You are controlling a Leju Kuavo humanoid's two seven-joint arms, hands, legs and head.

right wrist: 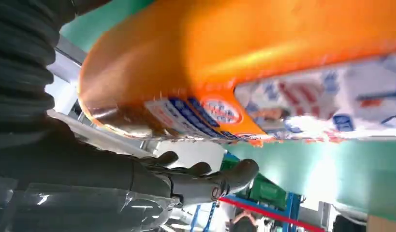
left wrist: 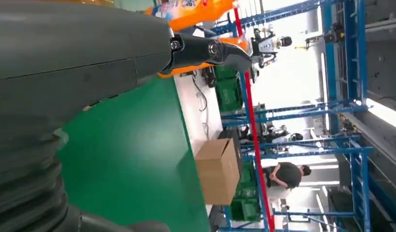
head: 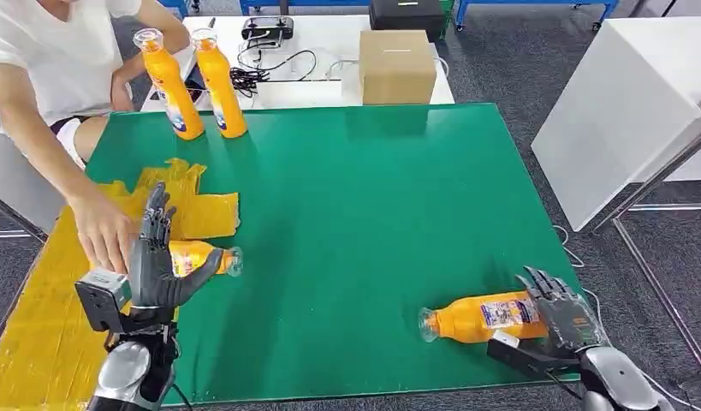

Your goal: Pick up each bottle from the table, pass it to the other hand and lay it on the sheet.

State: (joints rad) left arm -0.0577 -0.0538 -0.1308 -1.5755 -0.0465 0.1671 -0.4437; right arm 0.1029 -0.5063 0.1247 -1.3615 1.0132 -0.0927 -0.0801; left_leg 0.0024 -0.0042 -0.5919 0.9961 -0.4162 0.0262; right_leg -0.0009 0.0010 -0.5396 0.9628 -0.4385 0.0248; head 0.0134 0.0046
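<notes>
Two orange bottles (head: 177, 86) (head: 221, 84) stand upright at the back left of the green table mat (head: 355, 197). A third bottle (head: 195, 254) lies at the edge of the yellow sheet (head: 38, 334), right beside my left hand (head: 156, 261), whose fingers are spread and point upward with the thumb in front of the bottle. A fourth bottle (head: 482, 317) (right wrist: 244, 63) lies near the mat's front right. My right hand (head: 556, 318) sits at its base, fingers on the far side and thumb on the near side, not closed around it.
A person's hand (head: 103, 231) is on the base end of the third bottle, just left of my left hand. A cardboard box (head: 396, 66) (left wrist: 217, 169) and cables sit on the white table behind the mat. A white panel (head: 620, 111) stands to the right.
</notes>
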